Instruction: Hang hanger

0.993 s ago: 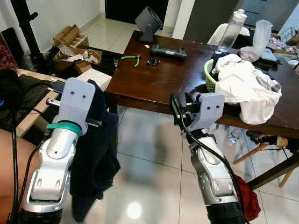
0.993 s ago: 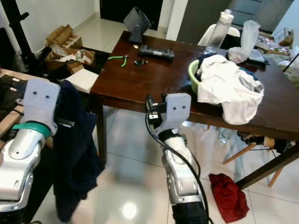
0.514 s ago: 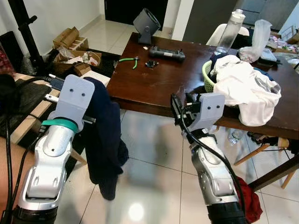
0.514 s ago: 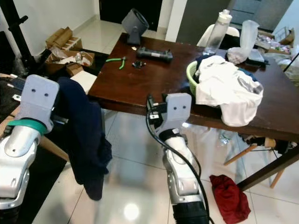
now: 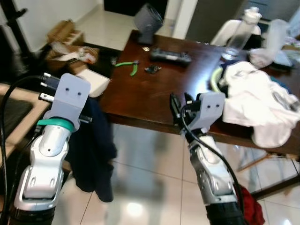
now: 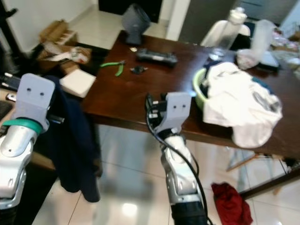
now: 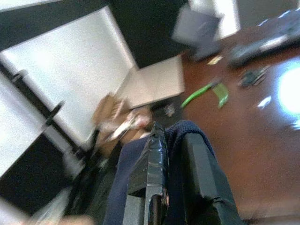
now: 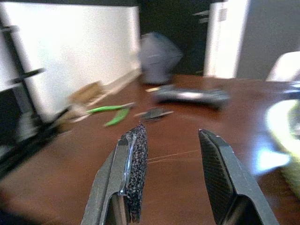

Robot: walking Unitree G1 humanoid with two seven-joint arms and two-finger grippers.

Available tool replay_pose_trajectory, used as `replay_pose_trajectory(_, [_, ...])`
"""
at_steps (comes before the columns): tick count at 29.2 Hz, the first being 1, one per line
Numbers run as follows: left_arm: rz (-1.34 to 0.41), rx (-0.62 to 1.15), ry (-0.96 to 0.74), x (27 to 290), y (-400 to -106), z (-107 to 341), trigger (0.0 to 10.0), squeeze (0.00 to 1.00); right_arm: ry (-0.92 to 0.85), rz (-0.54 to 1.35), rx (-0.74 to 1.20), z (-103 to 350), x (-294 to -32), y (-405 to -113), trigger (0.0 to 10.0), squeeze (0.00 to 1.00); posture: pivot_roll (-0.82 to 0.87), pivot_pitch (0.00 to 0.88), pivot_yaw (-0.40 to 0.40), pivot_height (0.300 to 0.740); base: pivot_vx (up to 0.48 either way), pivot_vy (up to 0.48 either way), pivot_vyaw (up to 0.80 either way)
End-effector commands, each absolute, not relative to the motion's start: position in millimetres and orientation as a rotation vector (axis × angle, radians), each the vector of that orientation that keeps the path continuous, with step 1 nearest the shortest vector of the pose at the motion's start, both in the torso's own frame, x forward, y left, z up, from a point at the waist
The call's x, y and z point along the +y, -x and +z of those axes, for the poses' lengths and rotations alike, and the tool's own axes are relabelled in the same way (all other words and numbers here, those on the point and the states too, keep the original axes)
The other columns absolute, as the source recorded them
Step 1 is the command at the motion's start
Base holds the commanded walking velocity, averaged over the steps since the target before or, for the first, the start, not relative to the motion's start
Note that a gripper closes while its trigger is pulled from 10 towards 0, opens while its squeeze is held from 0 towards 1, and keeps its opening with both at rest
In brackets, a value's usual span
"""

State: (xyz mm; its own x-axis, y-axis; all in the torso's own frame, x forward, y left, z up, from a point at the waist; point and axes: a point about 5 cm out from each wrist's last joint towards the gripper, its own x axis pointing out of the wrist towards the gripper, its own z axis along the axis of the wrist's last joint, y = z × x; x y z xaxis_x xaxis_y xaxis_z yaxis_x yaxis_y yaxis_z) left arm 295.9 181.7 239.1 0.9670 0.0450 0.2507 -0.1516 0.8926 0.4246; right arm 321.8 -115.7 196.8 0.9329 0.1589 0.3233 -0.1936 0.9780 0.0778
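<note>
your left gripper (image 7: pixel 176 154) is clamped on the dark garment (image 5: pixel 93 154), which hangs limp beside the table (image 5: pixel 140 93). it's soft and floppy, so keep hold at the top fold. your right gripper (image 8: pixel 171 154) hovers over the table, fingers apart, empty.

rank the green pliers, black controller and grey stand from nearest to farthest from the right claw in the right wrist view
From the right claw, open over the brown table:
1. Green pliers, nearest, on the side of the padded finger.
2. Black controller, farther back, mid-table.
3. Grey stand, farthest, at the far edge.
</note>
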Motion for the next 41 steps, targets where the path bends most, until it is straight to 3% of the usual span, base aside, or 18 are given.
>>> replay_pose_trajectory(1, [0.066,-0.295,-0.459,172,-294,247,10.0,0.00,-0.122,0.138,-0.306,194,-126,-322,10.0,0.00,0.10,0.043,-0.009,0.740,0.480,0.000,-0.80])
replay_pose_trajectory(11, [0.040,-0.339,-0.477,167,-294,252,10.0,0.00,-0.115,0.102,-0.309,194,-129,-324,10.0,0.00,0.10,0.040,-0.007,0.740,0.476,0.000,-0.24])
replay_pose_trajectory(17, [0.038,-0.406,-0.566,164,-290,261,10.0,0.00,-0.114,0.116,-0.314,195,-127,-324,10.0,0.00,0.10,0.041,-0.009,0.740,0.000,0.000,0.00])
replay_pose_trajectory(23, [0.003,-0.563,-0.678,163,-285,289,10.0,0.00,-0.118,0.126,-0.321,196,-126,-324,10.0,0.00,0.11,0.043,-0.012,0.740,0.000,0.000,0.00])
replay_pose_trajectory(26, [-0.080,-0.719,-0.766,164,-286,331,10.0,0.00,-0.119,0.145,-0.335,199,-123,-323,10.0,0.00,0.12,0.056,-0.018,0.740,0.000,0.000,0.00])
replay_pose_trajectory(28, [-0.080,-0.719,-0.766,164,-286,331,10.0,0.00,-0.119,0.145,-0.335,199,-123,-323,10.0,0.00,0.12,0.056,-0.018,0.740,0.000,0.000,0.00])
replay_pose_trajectory(34, [-0.087,-0.820,-0.783,187,-328,394,10.0,0.00,-0.118,0.164,-0.356,206,-120,-320,10.0,0.00,0.10,0.098,-0.024,0.740,0.000,0.000,0.00])
replay_pose_trajectory(36, [-0.087,-0.820,-0.783,187,-328,394,10.0,0.00,-0.118,0.164,-0.356,206,-120,-320,10.0,0.00,0.10,0.098,-0.024,0.740,0.000,0.000,0.00])
replay_pose_trajectory(38, [-0.043,-0.807,-0.758,193,-354,414,10.0,0.00,-0.111,0.160,-0.355,206,-124,-314,10.0,0.00,0.07,0.113,-0.022,0.740,0.000,0.000,0.00])
replay_pose_trajectory(41, [-0.043,-0.795,-0.772,188,-363,417,10.0,0.00,-0.104,0.156,-0.354,207,-126,-312,10.0,0.00,0.05,0.120,-0.024,0.740,0.000,0.000,0.00])
